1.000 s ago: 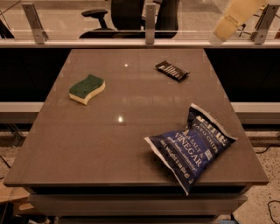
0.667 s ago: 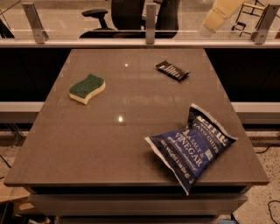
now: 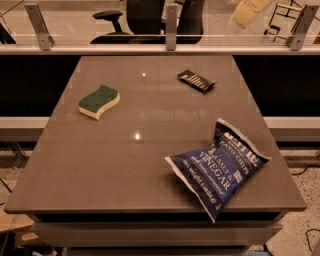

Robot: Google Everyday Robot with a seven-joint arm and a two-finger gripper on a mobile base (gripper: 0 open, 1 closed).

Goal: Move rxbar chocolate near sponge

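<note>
Leftward and upward along the top edge has gone the tool (image 3: 247,12), high beyond the bench's (image 3: 150,160) far right corner; apart or together, I cannot tell. It has likely not started its reach. The rxbar (image 3: 196,80) lies flat far right, well apart from the sponge (image 3: 99,101) on the left. A chip bag (image 3: 217,172) lies front right. Behind the rail (image 3: 100,49) stands a chair (image 3: 145,17).
</note>
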